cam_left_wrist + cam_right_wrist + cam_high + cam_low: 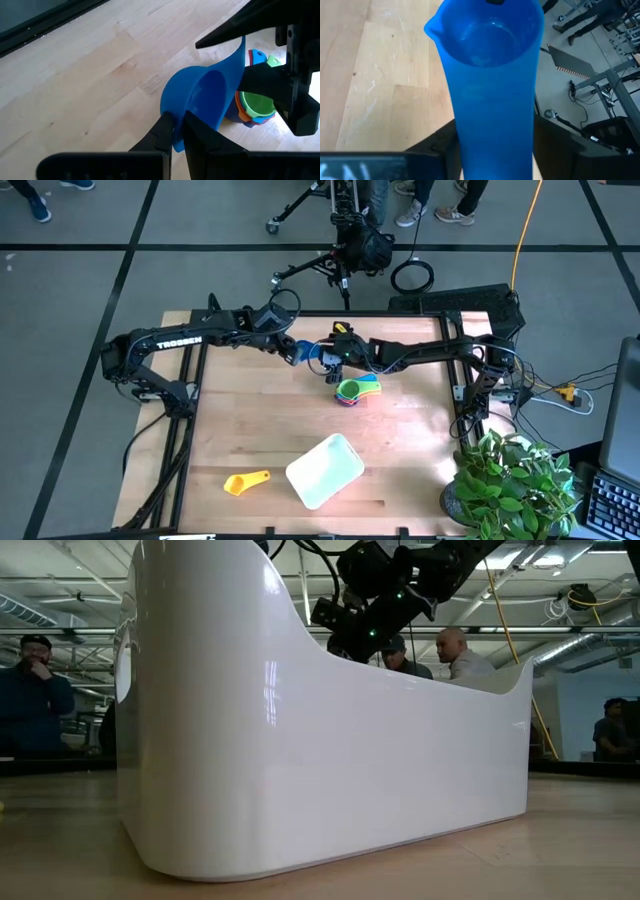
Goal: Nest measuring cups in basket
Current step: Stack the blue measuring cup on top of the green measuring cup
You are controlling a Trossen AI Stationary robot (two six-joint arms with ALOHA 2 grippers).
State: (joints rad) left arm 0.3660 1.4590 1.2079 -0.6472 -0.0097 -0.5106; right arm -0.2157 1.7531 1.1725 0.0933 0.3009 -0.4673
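Note:
My left gripper holds one dark blue measuring cup [313, 352] in the air over the far middle of the table. My left gripper [293, 352] is on its bowl and my right gripper [330, 358] is closing on its handle. A stack of nested cups [357, 390], green innermost, stands on the table just near of them and also shows in the left wrist view [255, 107]. A yellow-orange cup [246, 481] lies alone at the near left. The white basket [325, 470] stands empty at the near middle, turned at a slant. My left gripper [175, 122] pinches the bowl's rim [176, 142] on the side opposite the handle, one finger inside the bowl and one outside. It comes from the table's left. The cup is lifted clear of the table. My right gripper [495, 150] is closing on the cup's flat handle [495, 115] between its two fingers [225, 30], coming from the table's right. The fingers lie along the handle, and the bowl [487, 35] sticks out beyond them, clear of the table.
A potted plant [510, 480] stands at the table's near right corner. The basket's wall [330, 740] fills the low view. People stand beyond the far edge [35, 690]. Bare wood lies between the stack and the basket.

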